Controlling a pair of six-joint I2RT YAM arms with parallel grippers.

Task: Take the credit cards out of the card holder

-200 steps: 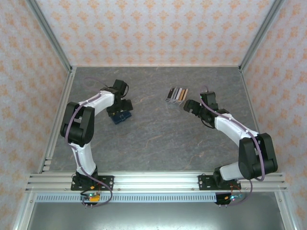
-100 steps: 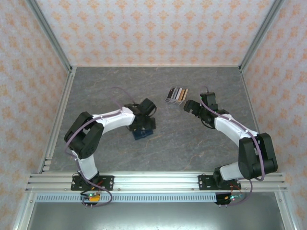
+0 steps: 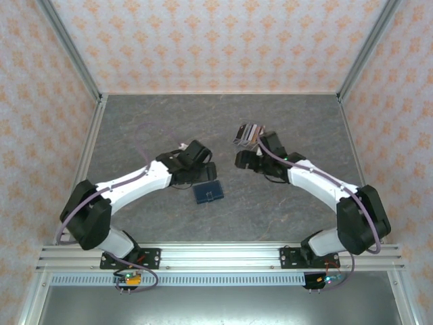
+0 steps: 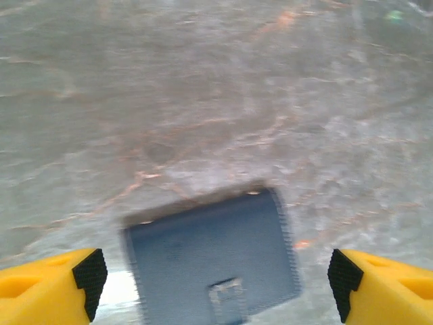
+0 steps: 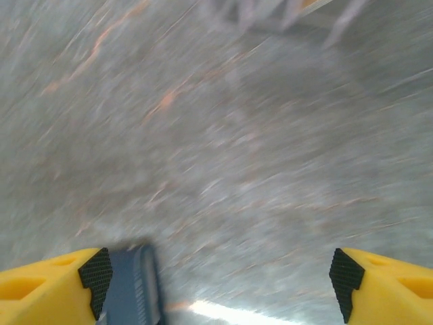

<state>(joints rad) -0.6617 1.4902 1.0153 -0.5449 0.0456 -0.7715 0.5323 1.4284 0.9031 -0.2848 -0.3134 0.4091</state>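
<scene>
Looking down from the overhead camera, we find the card holder [image 3: 208,193] lying flat and closed on the grey table [image 3: 135,128], slightly below and left of the frame's centre. The left gripper [image 3: 204,173] sits just above it in the picture. Its black wrist body hides the fingertips there, so we cannot tell from this view whether they touch the holder.

The left wrist camera settles it. The yellow fingers [image 4: 47,281] stand wide apart in the two lower corners, released, with the holder between them and clear of both black pads [image 4: 89,274]. The holder's lower edge is cut off by the bottom of that frame, and the small tab [image 4: 226,298] on it is soft and hard to read.

The right gripper [image 3: 243,160] hangs right of centre in the overhead view, near the holder but apart from it. Part of the right arm overlaps a striped cluster [image 3: 247,131] in white, grey, black and tan just above it, and we cannot make out what the strips are.

The right wrist view is badly smeared. Its fingers spread to both lower corners with nothing clasped, a navy sliver of the holder sits just beside the lower-left pad, and pale streaks along the top edge are too blurred for us to name.
</scene>
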